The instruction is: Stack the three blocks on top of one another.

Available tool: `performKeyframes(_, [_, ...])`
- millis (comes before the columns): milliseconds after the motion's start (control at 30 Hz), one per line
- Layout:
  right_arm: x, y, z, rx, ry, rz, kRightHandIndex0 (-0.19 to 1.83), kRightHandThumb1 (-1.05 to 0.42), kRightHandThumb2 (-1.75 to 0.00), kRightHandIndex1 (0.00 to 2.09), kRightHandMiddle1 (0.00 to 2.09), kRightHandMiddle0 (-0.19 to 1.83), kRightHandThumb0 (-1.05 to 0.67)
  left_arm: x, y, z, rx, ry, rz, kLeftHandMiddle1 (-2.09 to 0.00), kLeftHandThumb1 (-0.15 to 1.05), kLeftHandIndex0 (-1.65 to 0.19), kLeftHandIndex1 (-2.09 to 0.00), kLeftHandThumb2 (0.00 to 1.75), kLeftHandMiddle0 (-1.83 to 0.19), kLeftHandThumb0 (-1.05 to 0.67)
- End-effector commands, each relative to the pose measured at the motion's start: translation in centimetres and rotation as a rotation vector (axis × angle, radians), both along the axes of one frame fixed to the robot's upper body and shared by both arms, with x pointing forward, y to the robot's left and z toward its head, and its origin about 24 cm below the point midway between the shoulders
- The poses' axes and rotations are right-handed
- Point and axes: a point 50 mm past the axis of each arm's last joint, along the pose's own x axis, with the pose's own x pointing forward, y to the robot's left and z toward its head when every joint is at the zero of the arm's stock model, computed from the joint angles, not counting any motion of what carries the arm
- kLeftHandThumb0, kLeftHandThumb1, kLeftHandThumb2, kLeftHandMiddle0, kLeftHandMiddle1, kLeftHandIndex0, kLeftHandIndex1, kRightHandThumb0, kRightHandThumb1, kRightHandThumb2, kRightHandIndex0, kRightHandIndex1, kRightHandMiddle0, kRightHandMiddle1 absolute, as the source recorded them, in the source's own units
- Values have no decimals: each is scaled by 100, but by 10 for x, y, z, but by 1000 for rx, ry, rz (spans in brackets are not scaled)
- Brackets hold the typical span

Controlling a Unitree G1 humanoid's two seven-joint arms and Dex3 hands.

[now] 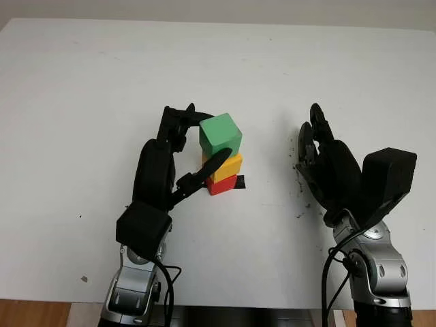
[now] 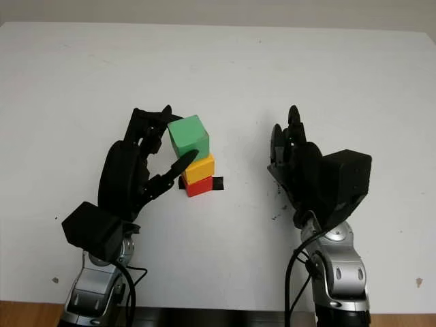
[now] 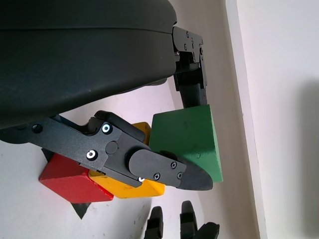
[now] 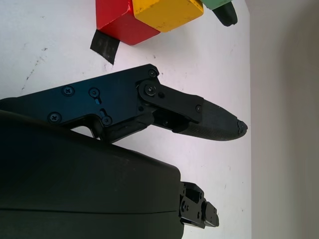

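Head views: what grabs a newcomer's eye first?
The bright tower mid-table: red block at the bottom, yellow block on it, green block on top, skewed. The left hand grips the green block, one finger behind it and one in front. The right hand is open, off to the right.

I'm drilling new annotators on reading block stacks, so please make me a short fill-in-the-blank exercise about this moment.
1. The block at the bottom of the stack is ____.
2. The yellow block carries the ____ block.
3. The green block is grasped by the ____ hand.
4. The right hand, beside the stack on the white table, holds ____.

Missing words: red; green; left; nothing
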Motion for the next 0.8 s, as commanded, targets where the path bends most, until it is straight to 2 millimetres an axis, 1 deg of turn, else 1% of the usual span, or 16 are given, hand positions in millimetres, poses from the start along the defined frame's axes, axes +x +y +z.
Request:
performKeyframes(0, [-1, 1, 5, 4, -24, 0, -19, -105, -72, 0, 0, -19, -65, -2, -2, -2, 3, -3, -7, -6, 105, -19, -180, 31, -25, -47])
performKeyframes(433, [-1, 0, 6, -3, -26, 6, -19, -105, -72, 0, 0, -19, -64, -4, -4, -4, -7, -6, -4, -6, 105, -18, -179, 32, -26, -47])
performKeyframes(567, [0, 1, 7, -14, -27, 15, -19, -105, -74, 0, 0, -19, -64, -4, -4, -5, -19, 0, -2, -5, 105, -18, -173, 31, -26, -47])
performKeyframes(633, [0, 1, 7, -6, -28, 11, -19, -105, -72, 0, 0, -19, -65, -4, -4, -5, -43, -5, -10, -5, 105, -14, -157, 25, -23, -48])
performKeyframes(667, [0, 1, 7, -3, -28, 10, -19, -105, -72, 0, 0, -19, -65, -5, -4, -5, -52, -7, -12, -5, 105, -14, -152, 23, -23, -48])
performKeyframes(767, [-1, 0, 7, -7, -26, 11, -19, -105, -72, 0, 0, -19, -66, -6, -4, -6, -68, 2, -7, -4, 105, -13, -117, 17, -17, -53])
